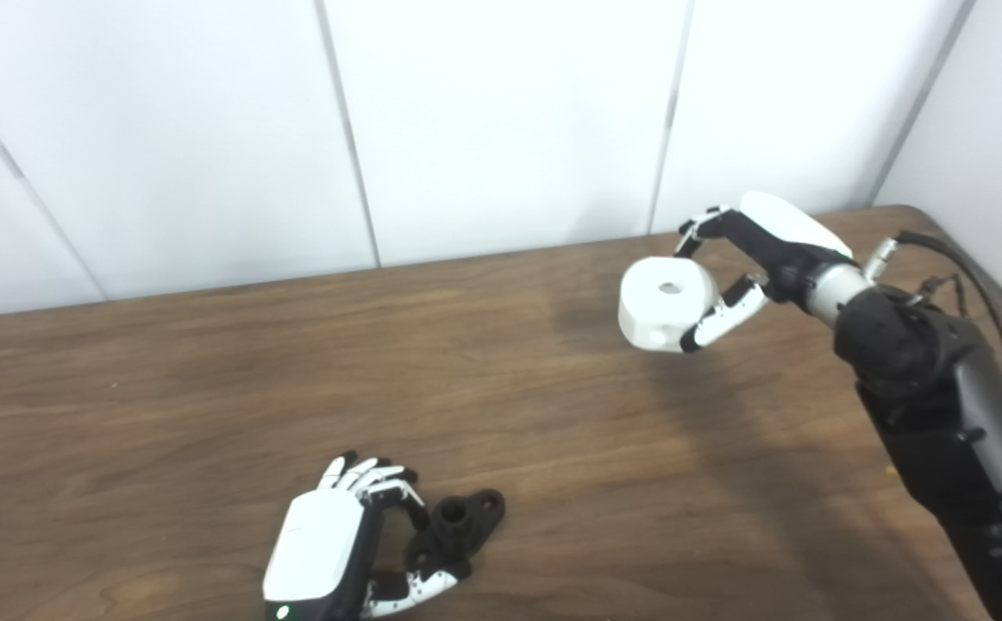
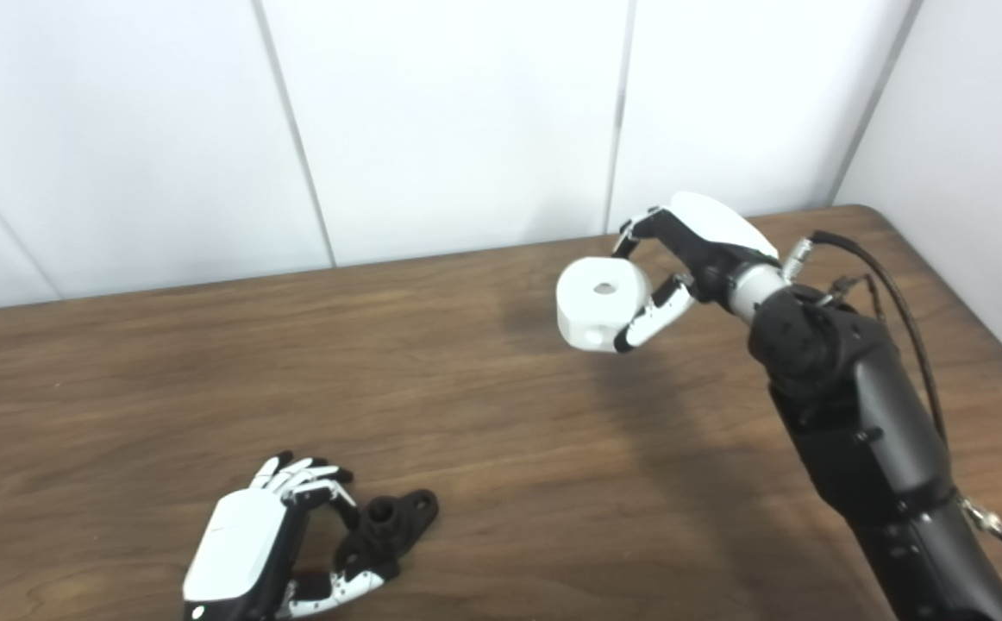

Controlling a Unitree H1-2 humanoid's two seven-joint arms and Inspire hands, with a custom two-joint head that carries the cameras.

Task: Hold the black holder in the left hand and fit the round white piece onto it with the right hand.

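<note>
At the lower left of the frame, your left hand (image 1: 328, 543) rests low on the brown wooden counter (image 1: 208, 388), its fingers (image 1: 397, 494) and thumb curled around the near end of the black holder (image 1: 458, 526). The holder lies flat on the wood just right of the palm, its short central tube pointing up and a lobe with a hole reaching toward the right. Whether the grip is firm or merely cupped, you cannot tell.

At the upper right, your right hand (image 1: 747, 259) holds the round white piece (image 1: 665, 302) raised above the counter, its shadow falling on the wood beneath. Fingers press the far rim and the thumb the near side. The piece's flat top, with a small central hole, faces up; another small hole shows in its side wall. The two parts are well apart, holder low left, white piece upper right, before pale wall panels (image 1: 501, 121).
</note>
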